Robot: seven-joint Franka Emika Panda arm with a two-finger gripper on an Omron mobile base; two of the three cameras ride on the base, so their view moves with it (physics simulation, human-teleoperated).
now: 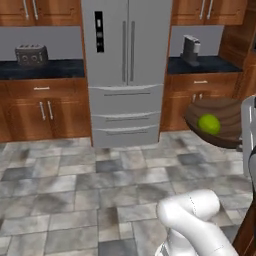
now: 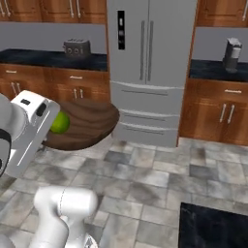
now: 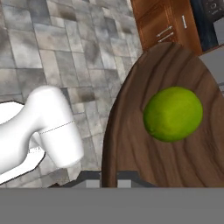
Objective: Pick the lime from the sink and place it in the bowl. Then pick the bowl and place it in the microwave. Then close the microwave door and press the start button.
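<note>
Lime [image 3: 173, 113] sits inside the brown bowl [image 3: 131, 140], just beyond the jaws, which are narrowed onto the bowl's near rim and hold it up in the air above the tiled floor [image 1: 75, 185]. From the left base camera the bowl [image 1: 220, 122] with the lime [image 1: 209, 124] hangs in front of wooden cabinets [image 1: 45, 107]. A grey fridge [image 2: 147, 68] stands well beyond the jaws.
</note>
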